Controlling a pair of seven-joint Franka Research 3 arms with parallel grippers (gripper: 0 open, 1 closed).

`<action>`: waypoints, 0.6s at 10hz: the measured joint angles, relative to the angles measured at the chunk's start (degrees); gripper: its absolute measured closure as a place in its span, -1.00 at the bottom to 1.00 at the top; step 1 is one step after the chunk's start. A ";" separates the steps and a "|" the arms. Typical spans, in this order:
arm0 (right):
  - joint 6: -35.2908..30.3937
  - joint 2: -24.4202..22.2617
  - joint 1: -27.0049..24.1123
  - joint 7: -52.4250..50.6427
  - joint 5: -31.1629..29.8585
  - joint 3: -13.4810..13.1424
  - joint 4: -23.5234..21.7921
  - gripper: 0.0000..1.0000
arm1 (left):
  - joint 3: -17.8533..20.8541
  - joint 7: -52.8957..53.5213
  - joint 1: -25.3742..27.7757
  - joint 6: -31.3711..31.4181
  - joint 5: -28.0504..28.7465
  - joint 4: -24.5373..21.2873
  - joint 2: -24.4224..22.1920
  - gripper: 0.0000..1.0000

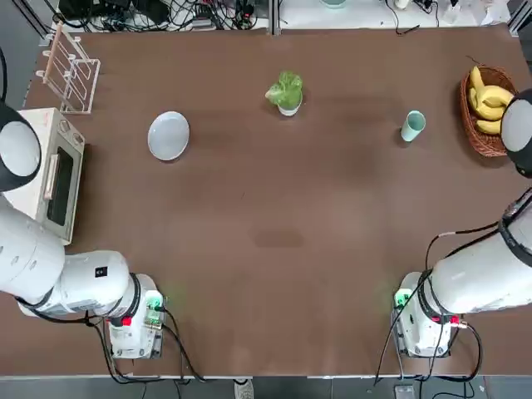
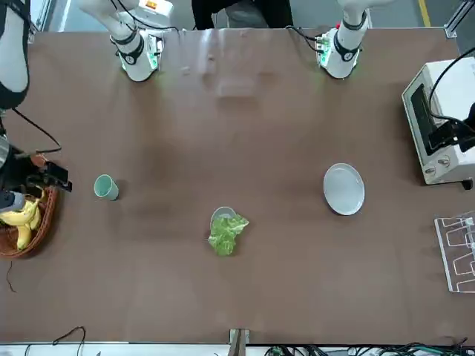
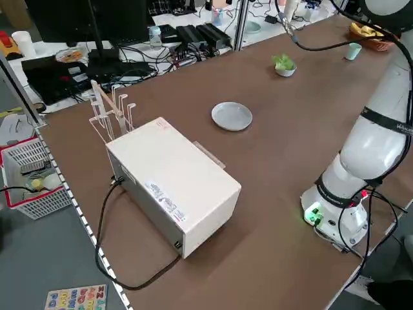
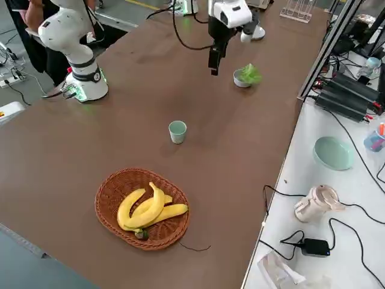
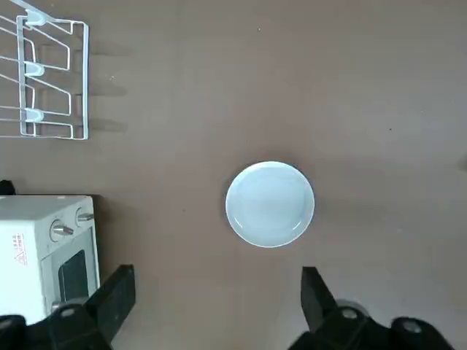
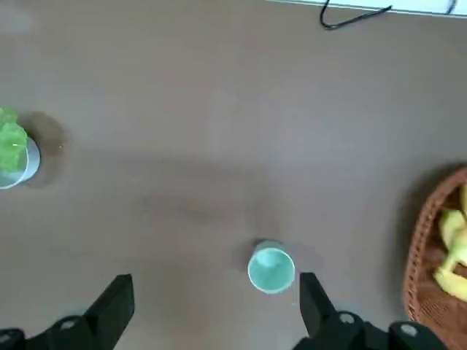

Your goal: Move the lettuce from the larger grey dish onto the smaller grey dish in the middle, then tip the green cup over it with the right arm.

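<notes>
The lettuce (image 1: 285, 87) rests in the smaller grey dish (image 1: 289, 109) at the table's far middle, leaves spilling over its rim. Left of it lies the larger grey dish (image 1: 169, 135), a flat plate with nothing on it. The green cup (image 1: 412, 125) stands upright to the right, mouth up. My left gripper (image 5: 215, 299) hangs open high above the table, on the near side of the plate (image 5: 270, 204). My right gripper (image 6: 213, 302) is open too, high above the table with the cup (image 6: 271, 268) just off its right fingertip. Neither gripper holds anything.
A wicker basket of bananas (image 1: 486, 108) sits at the far right edge beside the cup. A white toaster oven (image 1: 46, 170) and a white wire rack (image 1: 71, 71) stand along the left edge. Cables and gear lie beyond the far edge.
</notes>
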 joint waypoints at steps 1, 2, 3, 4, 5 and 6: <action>-2.25 -1.39 0.38 0.19 -0.61 -0.37 0.48 -1.00 | 0.00 0.00 0.00 0.00 0.00 0.00 0.09 -1.00; -3.84 -2.53 0.33 0.22 -0.71 -0.79 0.48 -1.00 | -0.01 0.00 -0.01 0.00 0.00 0.00 0.15 -1.00; -4.63 -3.18 0.18 0.22 -0.72 -1.17 0.38 -1.00 | -0.01 0.00 -0.03 0.00 0.00 0.00 0.18 -1.00; -4.72 -3.31 0.11 0.22 -0.74 -1.37 0.19 -1.00 | -0.02 0.00 -0.03 0.00 0.00 0.00 0.19 -1.00; -4.70 -3.30 0.12 0.23 -1.25 -1.37 -0.12 -1.00 | -0.02 0.00 -0.03 0.00 0.00 0.00 0.20 -1.00; -4.40 -3.36 0.12 0.23 -1.82 -1.35 -0.46 -1.00 | -0.02 0.00 -0.03 0.00 0.00 0.00 0.21 -1.00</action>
